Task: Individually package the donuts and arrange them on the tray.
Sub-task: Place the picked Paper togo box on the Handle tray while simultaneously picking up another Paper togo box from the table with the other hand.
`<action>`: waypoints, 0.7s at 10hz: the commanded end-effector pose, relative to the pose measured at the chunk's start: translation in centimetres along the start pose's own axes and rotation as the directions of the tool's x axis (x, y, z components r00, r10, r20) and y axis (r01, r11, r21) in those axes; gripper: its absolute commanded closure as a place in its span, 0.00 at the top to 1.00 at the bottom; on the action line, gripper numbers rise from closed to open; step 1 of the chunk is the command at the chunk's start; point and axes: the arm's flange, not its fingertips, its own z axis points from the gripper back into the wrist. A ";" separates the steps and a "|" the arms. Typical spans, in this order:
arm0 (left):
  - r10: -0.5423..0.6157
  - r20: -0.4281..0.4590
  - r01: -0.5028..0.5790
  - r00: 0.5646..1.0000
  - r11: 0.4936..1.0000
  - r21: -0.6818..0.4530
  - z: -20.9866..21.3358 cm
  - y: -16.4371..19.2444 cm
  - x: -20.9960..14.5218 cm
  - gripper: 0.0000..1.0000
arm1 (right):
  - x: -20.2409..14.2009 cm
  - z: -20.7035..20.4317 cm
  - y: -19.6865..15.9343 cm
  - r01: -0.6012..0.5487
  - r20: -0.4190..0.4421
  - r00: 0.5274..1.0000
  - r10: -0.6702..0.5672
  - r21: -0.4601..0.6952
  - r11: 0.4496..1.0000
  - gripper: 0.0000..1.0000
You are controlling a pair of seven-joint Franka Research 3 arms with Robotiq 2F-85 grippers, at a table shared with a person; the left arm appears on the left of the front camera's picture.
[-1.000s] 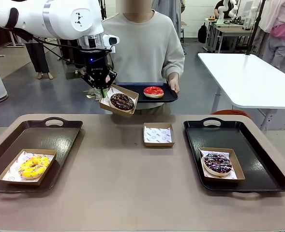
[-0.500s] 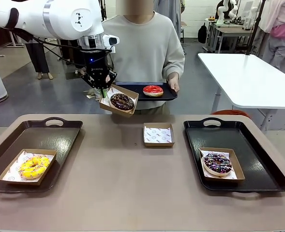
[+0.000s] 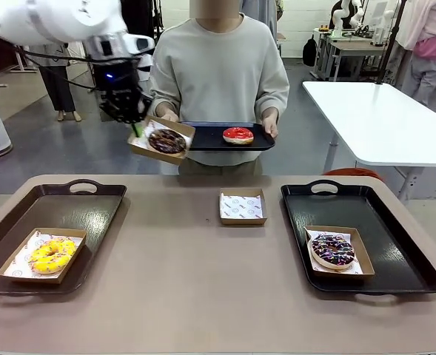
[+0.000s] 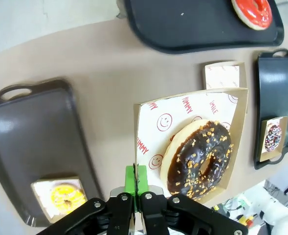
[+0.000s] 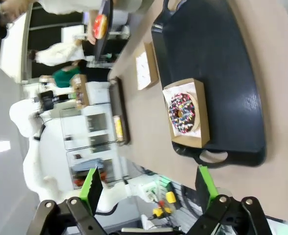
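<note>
My left gripper [image 3: 135, 124] is shut on the edge of a cardboard box [image 3: 161, 140] that holds the chocolate donut [image 3: 166, 140], and it carries the box in the air above the table's far left. In the left wrist view the green pads [image 4: 137, 182] pinch the box's paper-lined rim [image 4: 148, 115] beside the chocolate donut [image 4: 200, 159]. Across the table a person holds a small black tray [image 3: 210, 138] bearing the red donut [image 3: 237, 135]. A boxed yellow donut [image 3: 52, 254] lies on the left tray [image 3: 84, 211]. The purple sprinkled donut [image 3: 334, 250] sits boxed on the right tray [image 3: 388, 244]. My right gripper [image 5: 148, 188] hangs open off to the right of the right tray.
An empty paper-lined box [image 3: 243, 206] stands mid-table between the two trays. Bare table surface [image 3: 195, 281] stretches in front of it. A white table [image 3: 380, 118] stands behind at the right. The person stands close to the far edge.
My left gripper has carried the boxed chocolate donut left and slightly up, away from the person's tray. The person's tray has shifted a little.
</note>
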 end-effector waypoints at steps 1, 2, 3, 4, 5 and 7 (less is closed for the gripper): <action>0.016 0.004 -0.015 1.000 0.999 -0.044 0.6 4.0 -3.4 0.01 | 0.6 -5.1 5.9 0.002 -0.015 1.000 -0.004 -0.145 0.990 1.00; 0.019 0.000 -0.019 1.000 0.998 -0.053 1.1 5.9 -3.4 0.01 | 1.8 -7.9 8.7 -0.013 -0.001 1.000 0.013 -0.193 0.981 1.00; 0.036 0.004 -0.036 0.999 0.998 -0.060 1.3 7.8 -4.1 0.01 | 2.4 -11.7 11.3 -0.030 -0.008 1.000 0.029 -0.248 0.968 1.00; 0.050 0.007 -0.050 0.999 0.997 -0.055 1.1 9.2 -4.8 0.01 | 2.5 -15.2 13.1 -0.060 -0.015 0.998 0.058 -0.298 0.953 1.00; 0.058 -0.002 -0.058 0.998 0.997 -0.043 1.0 10.7 -4.7 0.01 | 2.7 -18.6 14.9 -0.089 -0.018 0.996 0.088 -0.345 0.934 1.00; 0.092 -0.012 -0.093 0.996 0.995 -0.030 0.0 13.2 -5.4 0.01 | 1.8 -24.2 17.3 -0.163 -0.044 0.986 0.159 -0.430 0.888 1.00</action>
